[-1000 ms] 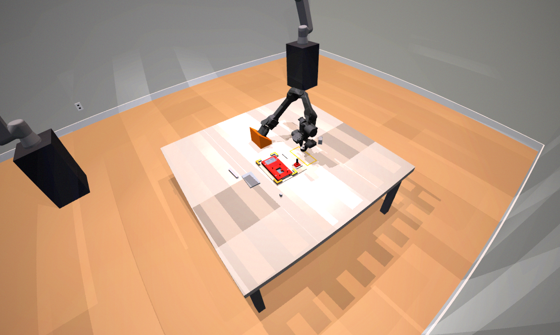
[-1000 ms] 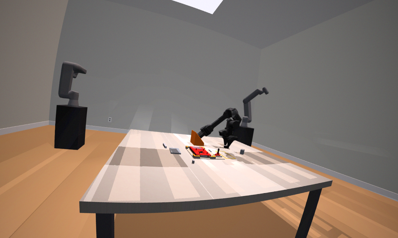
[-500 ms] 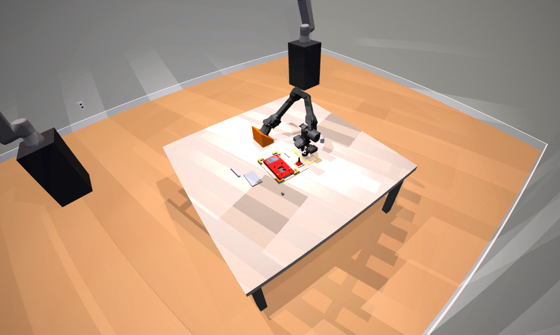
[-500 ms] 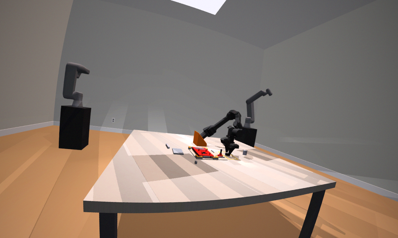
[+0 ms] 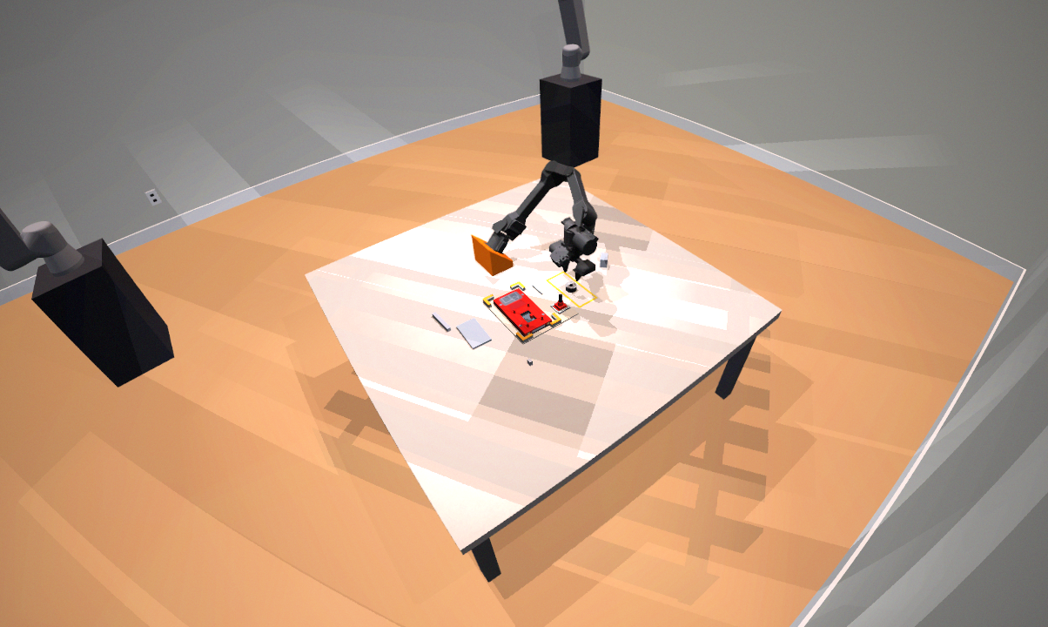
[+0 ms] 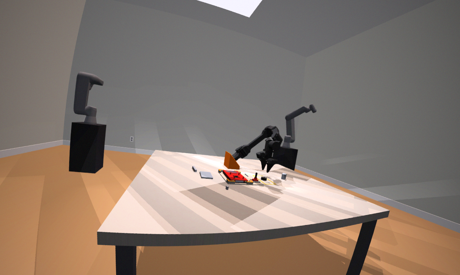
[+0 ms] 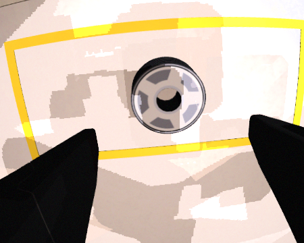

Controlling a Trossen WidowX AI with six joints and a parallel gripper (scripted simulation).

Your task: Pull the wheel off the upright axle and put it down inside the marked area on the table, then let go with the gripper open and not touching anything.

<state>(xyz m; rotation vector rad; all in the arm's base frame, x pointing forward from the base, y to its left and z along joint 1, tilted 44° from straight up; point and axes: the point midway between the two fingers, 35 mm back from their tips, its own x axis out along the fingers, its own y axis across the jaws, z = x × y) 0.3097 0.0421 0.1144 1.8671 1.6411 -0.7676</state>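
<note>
The wheel (image 5: 571, 287) (image 6: 263, 178) (image 7: 189, 97), black with a pale spoked face and a centre hole, lies flat on the table inside the yellow marked outline (image 5: 581, 284) (image 6: 270, 183) (image 7: 142, 24). In the wrist view it is well within all four lines. The gripper (image 5: 572, 274) (image 6: 265, 170) (image 7: 173, 124) is open, with nothing between its fingers. Its fingertips hang above the wheel and apart from it. The upright axle (image 5: 560, 300) (image 6: 256, 176) stands bare on its red base beside the outline.
A red board (image 5: 521, 310) (image 6: 234, 175) with yellow-cornered holders lies beside the axle. An orange wedge (image 5: 490, 256) (image 6: 230, 160) stands behind it. A grey block (image 5: 603, 260) (image 6: 284, 176) is beyond the outline. A grey plate (image 5: 473, 333) (image 6: 206, 175) and small cube (image 5: 529, 361) (image 6: 227, 187) lie farther off.
</note>
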